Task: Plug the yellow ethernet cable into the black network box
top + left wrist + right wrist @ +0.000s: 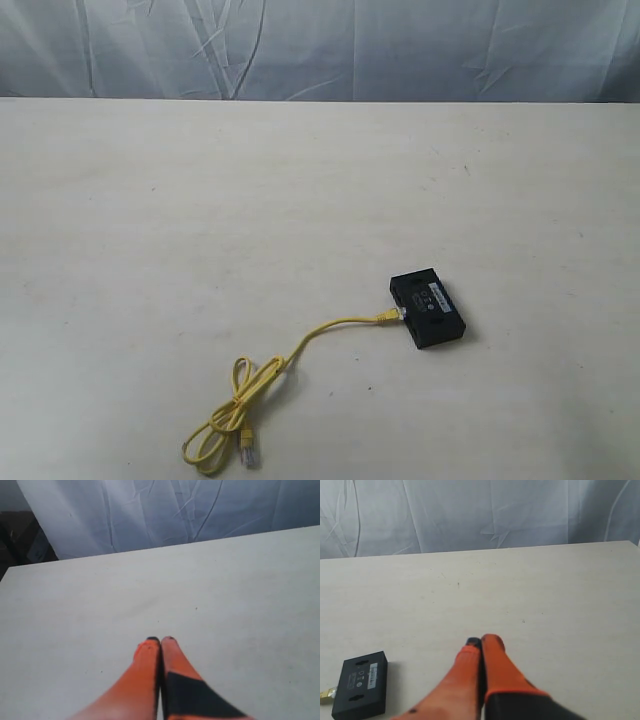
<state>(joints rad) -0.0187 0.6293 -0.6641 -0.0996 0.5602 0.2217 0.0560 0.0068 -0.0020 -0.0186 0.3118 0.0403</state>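
A small, flat, rectangular black network box (428, 308) of plastic, with a white label on its top face, lies on the pale, lightly speckled tabletop (200, 200), to the right of the middle and toward the near edge. A thin, bright yellow ethernet cable (300, 350) runs from the box's left side toward the near left, where it gathers into a loose knotted loop (222, 420). Its free clear plug (247, 447) lies beside that loop at the near edge. The cable's other plug (388, 316) meets the box's left side and seems to sit in a port, though the exterior view is too coarse to be sure. The right wrist view shows the same box with the plug's tip at its side, and the orange right tool (481, 641) above bare tabletop, apart from the box, fingers pressed tip to tip. The orange-and-black left tool (160, 640) is likewise closed tight over bare tabletop. A wrinkled pale grey cloth backdrop (300, 50) hangs behind the far edge.
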